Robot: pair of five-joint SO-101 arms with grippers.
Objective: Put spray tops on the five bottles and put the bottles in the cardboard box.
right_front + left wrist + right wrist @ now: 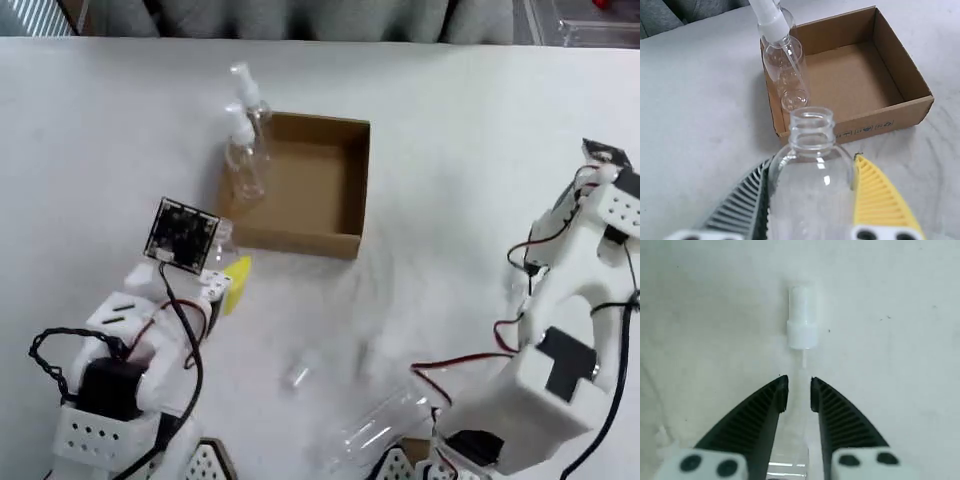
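A: Clear plastic bottle (pixel 810 190), no top on it. Where is it?
B: Grasped in your left gripper (pixel 812 161), neck just short of the brown cardboard box (pixel 900 107). Two capped clear bottles (pixel 787 70) lean at its left wall.
A: And right?
B: Your right gripper (pixel 799 387) has its fingers narrowly parted, grasping nothing. A white spray top (pixel 802 322) lies on the white table (pixel 890 290) just ahead.

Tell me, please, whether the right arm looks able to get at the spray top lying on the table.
Probably yes: the spray top lies on bare table straight ahead of the right gripper, its thin tube pointing toward the gap between the parted fingers, with nothing between them.
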